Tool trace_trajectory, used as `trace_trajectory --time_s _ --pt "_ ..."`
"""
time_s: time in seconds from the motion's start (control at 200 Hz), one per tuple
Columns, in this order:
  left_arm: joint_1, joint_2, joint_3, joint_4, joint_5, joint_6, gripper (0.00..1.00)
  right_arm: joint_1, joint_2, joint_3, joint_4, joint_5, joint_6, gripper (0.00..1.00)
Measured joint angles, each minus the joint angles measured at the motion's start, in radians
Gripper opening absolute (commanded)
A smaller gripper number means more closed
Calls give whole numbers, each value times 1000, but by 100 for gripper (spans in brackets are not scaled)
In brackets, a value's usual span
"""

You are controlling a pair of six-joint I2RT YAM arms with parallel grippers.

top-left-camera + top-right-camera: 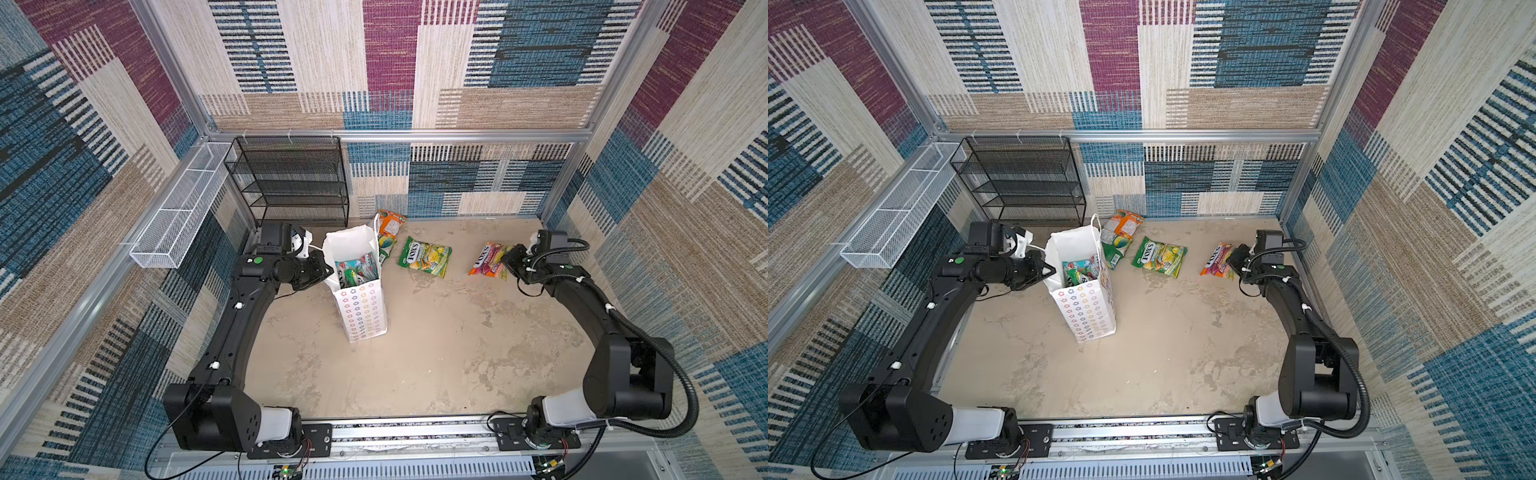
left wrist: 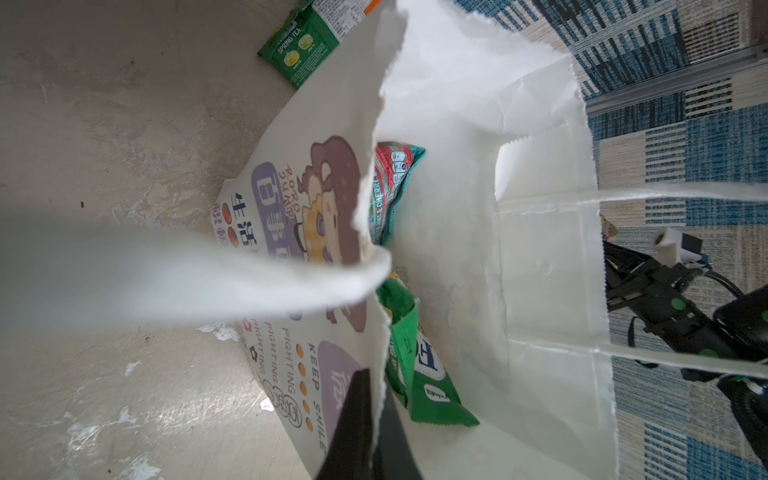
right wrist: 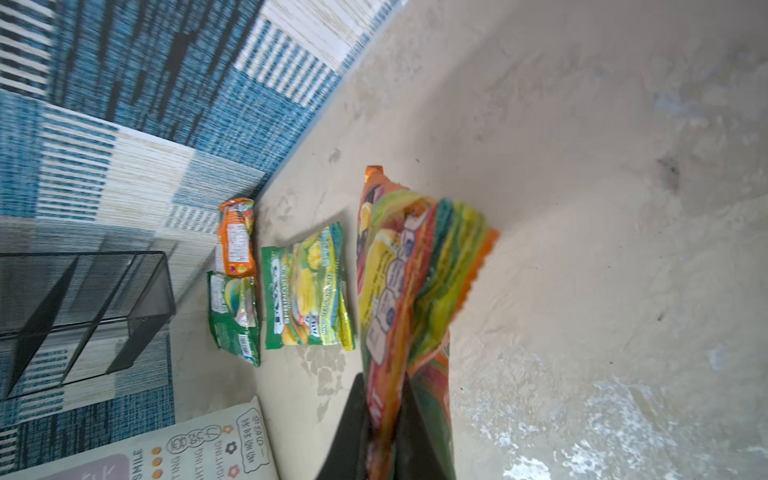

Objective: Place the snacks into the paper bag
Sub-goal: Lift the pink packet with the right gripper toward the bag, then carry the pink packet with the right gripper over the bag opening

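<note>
The white paper bag (image 1: 363, 307) (image 1: 1090, 309) stands upright, mouth open, left of the middle. My left gripper (image 1: 330, 272) (image 2: 376, 415) is shut on the bag's left rim, one finger inside and one outside. Teal and green snacks (image 1: 357, 270) (image 2: 419, 374) lie inside the bag. My right gripper (image 1: 505, 259) (image 3: 384, 415) is shut on the edge of an orange multicolour FOX'S packet (image 1: 486, 259) (image 3: 407, 270) at the far right. A green-yellow FOX'S packet (image 1: 426, 257) (image 3: 307, 291) lies on the floor between it and the bag. An orange packet (image 1: 390, 224) and a green packet (image 1: 386, 245) lie just behind the bag.
A black wire-mesh rack (image 1: 291, 178) stands against the back wall on the left. A white wire basket (image 1: 178, 208) hangs on the left wall. Patterned walls close the cell on three sides, and the arm bases sit on a rail along the front edge.
</note>
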Motion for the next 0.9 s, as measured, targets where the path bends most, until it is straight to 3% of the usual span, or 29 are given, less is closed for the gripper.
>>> trace_trajectory --time_s 0.506,0.901 --pt "0 -13 -11 21 23 -2 0 25 -129 206 -105 -76 -58 0" --pt "0 3 -14 36 47 -2 0 316 -39 556 -167 -47 -84 0"
